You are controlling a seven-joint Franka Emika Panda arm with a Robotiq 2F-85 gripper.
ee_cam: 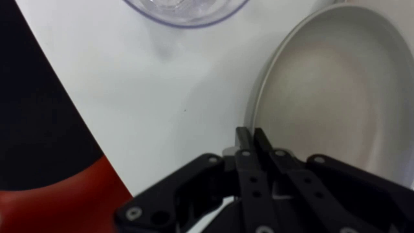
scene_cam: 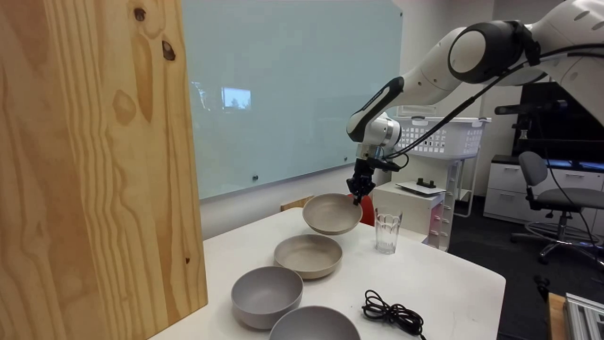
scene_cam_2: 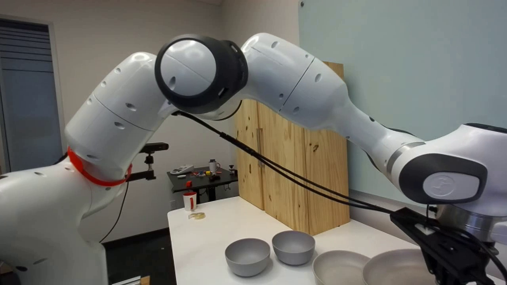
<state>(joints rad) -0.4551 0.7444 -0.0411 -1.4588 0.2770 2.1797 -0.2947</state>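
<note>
At the end of a white robot arm (scene_cam: 432, 71), a gripper (ee_cam: 252, 131) pinches the rim of a shallow beige bowl (scene_cam: 331, 213), the two fingers drawn nearly together with only the thin wall between them, one inside the bowl and one outside. The bowl is tilted over a white desk (scene_cam: 439, 278), its hollow facing the camera in an exterior view; whether its underside clears the surface cannot be told. Just beside it sits a matching beige bowl (scene_cam: 308, 255), upright, followed by a deeper gray bowl (scene_cam: 267, 295) and a second gray bowl (scene_cam: 315, 326), the row seen in both exterior views. A clear drinking glass (scene_cam: 388, 233) stands upright near the gripper, and a bundled black cable (scene_cam: 394, 315) lies on the desk, well apart from the held bowl. In an exterior view, a white mug with a red handle (scene_cam_2: 190, 201) stands at the distant end of the desk, and a tall pine cabinet (scene_cam_2: 289, 152) rises along the wall side. A pale glass board (scene_cam: 292, 118) hangs on the wall, while a white laundry basket (scene_cam: 439, 144) and a gray swivel chair (scene_cam: 533, 169) appear in the background of an exterior view
</note>
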